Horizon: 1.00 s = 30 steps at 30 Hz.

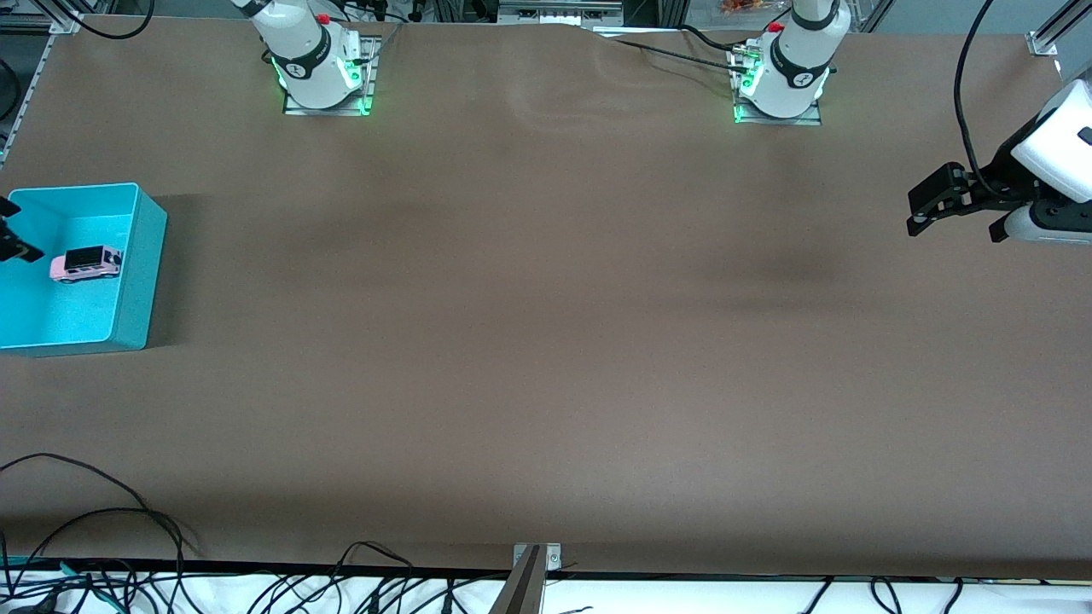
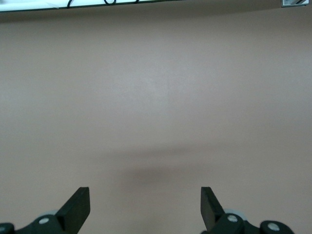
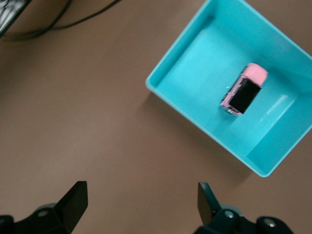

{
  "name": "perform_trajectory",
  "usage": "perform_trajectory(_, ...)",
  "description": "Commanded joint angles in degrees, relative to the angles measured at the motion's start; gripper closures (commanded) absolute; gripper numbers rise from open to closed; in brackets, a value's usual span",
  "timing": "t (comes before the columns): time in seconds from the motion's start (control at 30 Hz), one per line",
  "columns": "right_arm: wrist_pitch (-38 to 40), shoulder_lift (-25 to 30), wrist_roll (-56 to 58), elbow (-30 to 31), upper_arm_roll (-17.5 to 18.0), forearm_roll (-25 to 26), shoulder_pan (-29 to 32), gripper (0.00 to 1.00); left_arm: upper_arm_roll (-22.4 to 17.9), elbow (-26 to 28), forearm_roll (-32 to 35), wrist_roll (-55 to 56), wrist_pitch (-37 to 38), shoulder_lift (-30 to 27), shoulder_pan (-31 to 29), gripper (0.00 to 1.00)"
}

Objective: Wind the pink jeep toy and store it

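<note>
Covering the whole table point(image 1: 546, 341) is a plain brown mat, with black cables point(image 1: 102, 546) trailing along the white edge nearest the front camera and the two arm bases glowing green along the top. At the right arm's end of the table sits a turquoise bin point(image 1: 145, 264), and the pink jeep toy point(image 1: 85, 263) rests on its wheels on the bin's floor. The left gripper point(image 1: 928, 207) hangs over bare mat at the left arm's end, fingers spread with nothing between them, and the left wrist view shows only mat below. The right gripper point(image 3: 141, 200) barely enters the front view at the bin's edge, but the right wrist view shows its fingers parted and empty above the mat beside the bin.
</note>
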State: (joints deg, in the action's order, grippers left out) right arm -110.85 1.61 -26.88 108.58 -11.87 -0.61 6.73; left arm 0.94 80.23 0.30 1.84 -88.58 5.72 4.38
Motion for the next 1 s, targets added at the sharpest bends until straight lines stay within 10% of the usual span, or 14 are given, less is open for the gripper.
perform_trajectory(0.0,3.4,4.2,7.0,1.1,1.8,1.0,-3.4,0.00,-0.2,-1.7,0.9,-0.3,0.9,0.5,-0.3,0.00)
perform_trajectory(0.3,13.4,3.1,14.0,-5.7,10.4,3.5,-3.7,0.00,-0.2,-1.7,0.9,-0.4,0.9,0.5,-0.5,0.00)
perform_trajectory(0.97,29.9,-1.9,22.0,-21.0,10.0,2.1,-8.2,0.00,0.0,-1.7,1.0,-0.4,1.0,0.4,-0.2,0.00)
